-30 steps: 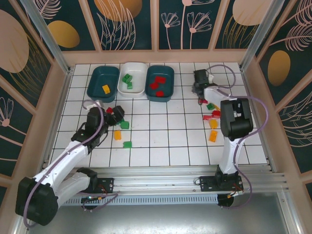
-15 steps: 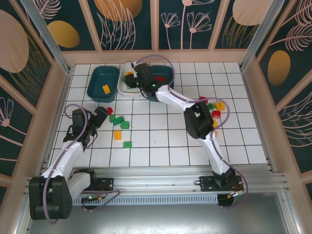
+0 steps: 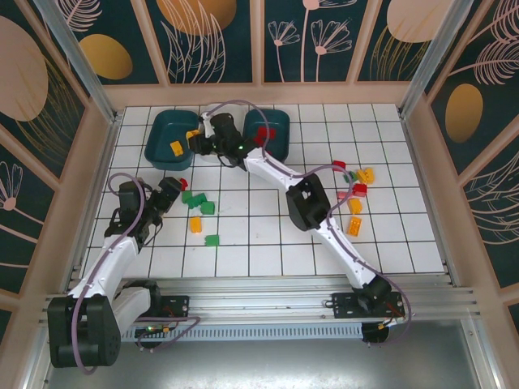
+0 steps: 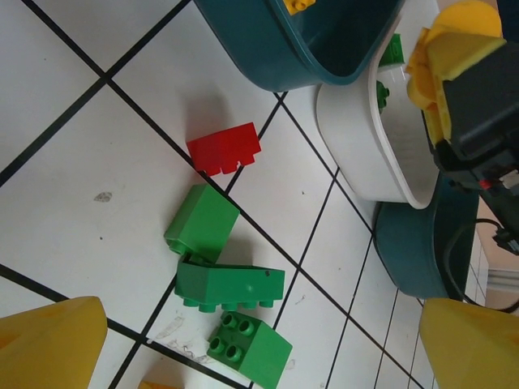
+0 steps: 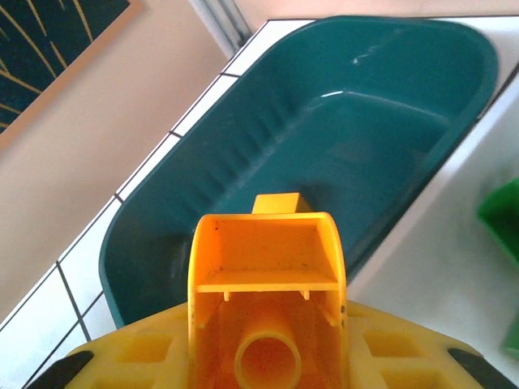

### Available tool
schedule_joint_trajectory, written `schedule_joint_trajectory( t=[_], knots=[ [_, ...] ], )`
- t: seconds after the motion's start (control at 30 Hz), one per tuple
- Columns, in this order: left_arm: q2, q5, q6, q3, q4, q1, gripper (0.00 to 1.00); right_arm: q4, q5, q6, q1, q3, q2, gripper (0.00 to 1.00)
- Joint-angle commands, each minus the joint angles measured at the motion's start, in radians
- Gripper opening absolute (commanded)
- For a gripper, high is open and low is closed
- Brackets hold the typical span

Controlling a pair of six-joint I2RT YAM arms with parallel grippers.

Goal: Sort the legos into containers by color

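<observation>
Showing its hollow underside: yellow brick (image 5: pixel 263 243)

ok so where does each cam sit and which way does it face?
Top external: fixed above and behind the bases, looking down on the tiled table; both arms, left claw and right claw show.
Left wrist: low on the left arm, looking down at a red brick and green bricks; own yellow fingers in the bottom corners.
Right wrist: over the left teal tub, looking into it; own claw grips a yellow brick.
Shared: both wrist views catch that tub and the white tub.
</observation>
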Motion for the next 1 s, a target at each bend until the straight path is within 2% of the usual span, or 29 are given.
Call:
schedule_joint_trajectory(
  t=[0.0, 0.1, 0.2, 0.23, 0.27, 0.3, 0.37, 0.57, 0.7, 0.77, 0.87, 0.9, 0.97],
  knots=[
    [-0.012, 0.026, 0.013, 0.0, 0.002, 0.008, 0.98, 0.052, -0.031, -0.031, 0.033, 0.054, 0.031, 0.2],
    [-0.018, 0.039, 0.017, -0.004, 0.003, 0.008, 0.98, 0.072, -0.013, -0.032, 0.041, 0.057, 0.045, 0.24],
    [-0.023, 0.053, 0.023, -0.004, -0.005, 0.008, 0.99, 0.081, 0.028, -0.014, 0.037, 0.065, 0.061, 0.33],
    [-0.028, 0.053, 0.025, -0.005, -0.008, 0.008, 0.99, 0.093, 0.041, -0.004, 0.037, 0.068, 0.066, 0.44],
    [-0.032, 0.051, 0.028, -0.003, -0.01, 0.008, 0.99, 0.104, 0.061, 0.001, 0.039, 0.073, 0.072, 0.6],
    [-0.034, 0.051, 0.031, -0.003, -0.012, 0.008, 0.99, 0.104, 0.085, 0.002, 0.041, 0.086, 0.077, 0.72],
    [-0.034, 0.052, 0.037, 0.006, -0.021, 0.008, 0.98, 0.099, 0.111, -0.021, 0.046, 0.114, 0.083, 0.82],
    [-0.048, 0.044, 0.044, 0.025, -0.03, 0.008, 0.98, 0.059, 0.15, -0.048, 0.048, 0.107, -0.002, 0.86],
    [-0.045, 0.022, 0.059, 0.024, -0.017, 0.008, 0.98, 0.005, 0.196, -0.07, 0.048, 0.04, -0.13, 0.77],
    [-0.022, 0.009, 0.073, 0.015, -0.001, 0.008, 0.98, 0.015, 0.26, -0.078, 0.05, -0.08, -0.241, 0.76],
    [0.042, 0.004, 0.111, 0.018, -0.002, 0.002, 0.93, 0.037, 0.341, -0.067, 0.037, -0.313, -0.41, 0.75],
    [0.057, -0.006, 0.124, 0.027, -0.015, -0.012, 0.92, 0.04, 0.357, -0.059, 0.03, -0.385, -0.457, 0.74],
    [0.073, -0.096, 0.155, 0.052, -0.059, -0.085, 0.92, 0.081, 0.395, -0.043, 0.012, -0.597, -0.587, 0.73]
  ],
)
